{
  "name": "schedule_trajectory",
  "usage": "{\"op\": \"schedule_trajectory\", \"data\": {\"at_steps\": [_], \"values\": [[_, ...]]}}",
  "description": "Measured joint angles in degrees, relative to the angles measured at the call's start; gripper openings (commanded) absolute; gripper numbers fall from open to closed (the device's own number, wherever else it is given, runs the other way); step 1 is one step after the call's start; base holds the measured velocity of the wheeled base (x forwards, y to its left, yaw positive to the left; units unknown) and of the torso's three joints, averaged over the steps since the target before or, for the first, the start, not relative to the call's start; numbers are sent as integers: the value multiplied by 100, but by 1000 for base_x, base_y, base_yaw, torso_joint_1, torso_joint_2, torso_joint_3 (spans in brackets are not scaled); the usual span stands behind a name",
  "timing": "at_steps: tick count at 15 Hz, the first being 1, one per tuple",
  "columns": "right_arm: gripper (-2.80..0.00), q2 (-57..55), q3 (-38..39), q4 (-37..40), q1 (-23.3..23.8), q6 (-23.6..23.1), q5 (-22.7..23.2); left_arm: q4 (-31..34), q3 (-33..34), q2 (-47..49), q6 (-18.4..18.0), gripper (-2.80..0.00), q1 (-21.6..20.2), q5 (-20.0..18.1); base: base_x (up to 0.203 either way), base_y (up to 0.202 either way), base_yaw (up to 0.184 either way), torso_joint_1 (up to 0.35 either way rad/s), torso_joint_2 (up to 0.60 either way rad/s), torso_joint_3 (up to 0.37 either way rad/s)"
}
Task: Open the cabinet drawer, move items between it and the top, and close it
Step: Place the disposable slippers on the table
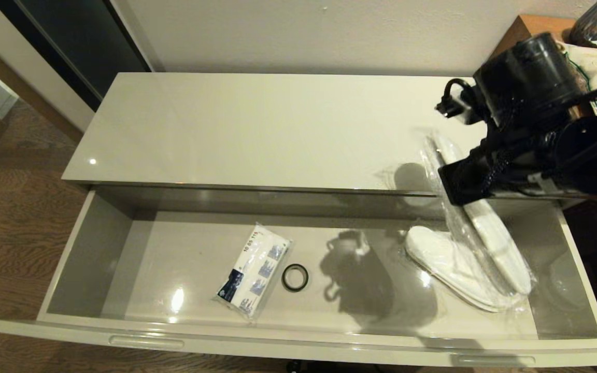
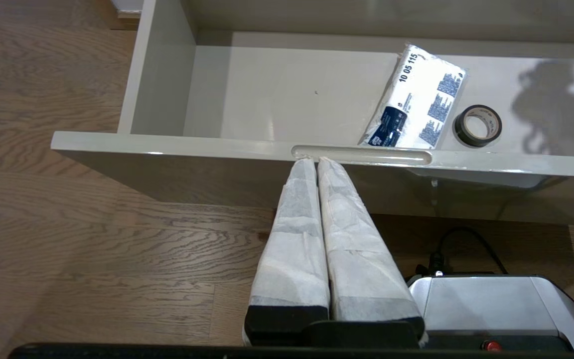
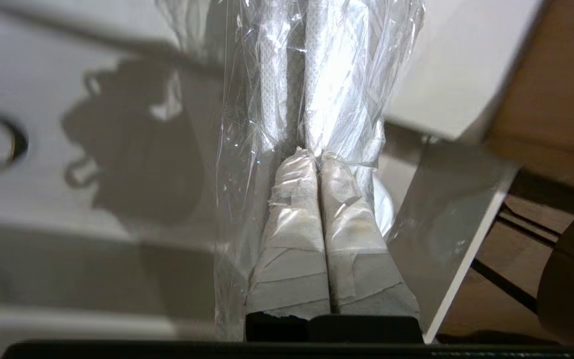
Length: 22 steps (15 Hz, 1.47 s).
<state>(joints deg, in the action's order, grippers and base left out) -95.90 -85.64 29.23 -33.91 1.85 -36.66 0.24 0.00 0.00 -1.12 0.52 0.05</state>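
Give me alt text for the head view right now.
The right gripper is shut on a plastic-wrapped pair of white slippers, lifting one end over the right side of the open drawer toward the cabinet top. A second pair, a printed packet and a black ring lie in the drawer.

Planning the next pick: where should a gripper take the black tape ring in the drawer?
Likely from straight above: the black tape ring lies flat on the drawer floor, hole up. Pinch its wall, one finger in the hole, on the side away from the packet, which lies close beside it.
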Motion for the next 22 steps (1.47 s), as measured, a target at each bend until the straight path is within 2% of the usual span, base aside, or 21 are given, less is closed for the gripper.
{"op": "schedule_trajectory", "data": {"at_steps": [4,6,9,11,13,14,15,16,22], "values": [[-280,-980,-1683,-35,683,-82,-39,5,0,0,0,-280,0,2,0,0,0,0,0,0],[-280,-1674,-2303,-462,938,-320,-167,5,0,0,0,-280,0,2,0,0,0,0,0,0],[-280,-2493,-2582,-2066,1249,-1059,-481,2,0,0,-3,-280,0,2,0,0,0,0,0,0],[-280,-2778,-2621,-3039,1440,-1654,-504,0,0,0,0,-280,0,2,0,0,0,0,0,0],[-280,-2894,-2629,-3601,1604,-2103,-476,2,0,0,0,-280,-1,2,0,0,0,0,0,0],[-280,-2907,-2632,-3609,1633,-2158,-476,0,0,0,-1,-280,-1,2,0,0,0,0,0,0],[-216,-2907,-2634,-3599,1650,-2189,-484,2,0,0,-1,-280,-1,2,0,0,0,0,0,0],[0,-2895,-2635,-3549,1666,-2264,-501,2,0,0,-2,-280,0,5,0,0,0,0,0,0],[0,-2788,-2615,-3529,1697,-2292,-503,2,0,0,2,-280,-1,2,0,0,0,0,0,0]]}}
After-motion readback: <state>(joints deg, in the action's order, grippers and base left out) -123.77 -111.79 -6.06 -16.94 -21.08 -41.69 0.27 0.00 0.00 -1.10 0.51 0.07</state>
